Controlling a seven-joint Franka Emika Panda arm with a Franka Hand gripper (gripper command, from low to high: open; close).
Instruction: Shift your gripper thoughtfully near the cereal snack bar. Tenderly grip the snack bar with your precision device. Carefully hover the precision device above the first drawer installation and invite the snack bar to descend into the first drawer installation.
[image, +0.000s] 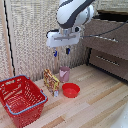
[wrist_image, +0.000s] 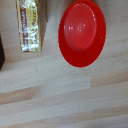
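Gripper: released, blue-tipped fingers apart, hanging above the snack bar, holding nothing.
Cereal snack bar: propped upright on the surface, touching nothing above, between the red basket and red bowl, pink cup just behind.
First drawer installation: at the surface's far corner, on the exterior view's right.

The snack bar stands between basket and bowl — cup just behind.

A red plastic basket, a pink cup and a red bowl rest on the wooden table.
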